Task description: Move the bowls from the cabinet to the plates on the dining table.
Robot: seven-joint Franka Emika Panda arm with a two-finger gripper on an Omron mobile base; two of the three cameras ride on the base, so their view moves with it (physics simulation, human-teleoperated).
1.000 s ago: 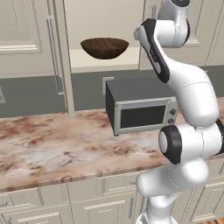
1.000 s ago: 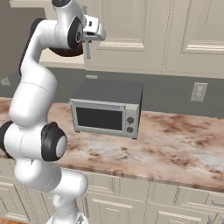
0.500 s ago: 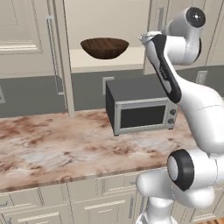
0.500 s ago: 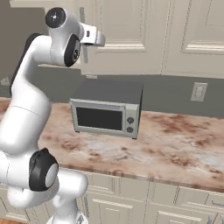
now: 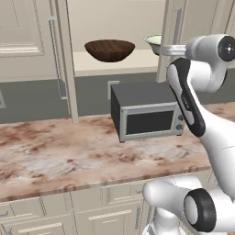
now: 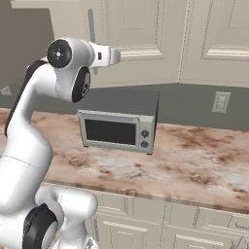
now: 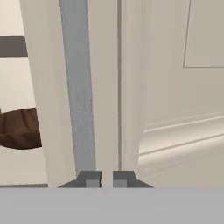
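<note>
The wooden bowl (image 5: 109, 49) is wide, shallow and dark brown with a visible grain; it sits upright on the pale inner shelf (image 5: 92, 64) of the cabinet (image 5: 27, 32), towards the shelf's left half as the left base view has it. The ceramic bowl (image 5: 154, 43) is smaller, pale cream-green with a flared rim, and stands on the same shelf to the right of the wooden one, apart from it and partly hidden by the edge of the right-hand door (image 5: 176, 27). Both cabinet doors stand ajar, so the shelf interior is exposed; each door carries a long vertical metal bar handle (image 7: 78, 87). In the hand view the gripper (image 7: 107, 179) sits right at the lower end of that handle on the door edge, with the wooden bowl showing past the door on the left. The jaws are drawn nearly together with a narrow gap between the tips, and nothing is seen held in them. Below the cabinet, a grey microwave (image 5: 146, 112) stands with its door shut on the pinkish-brown marbled surface (image 5: 69, 151).
</note>
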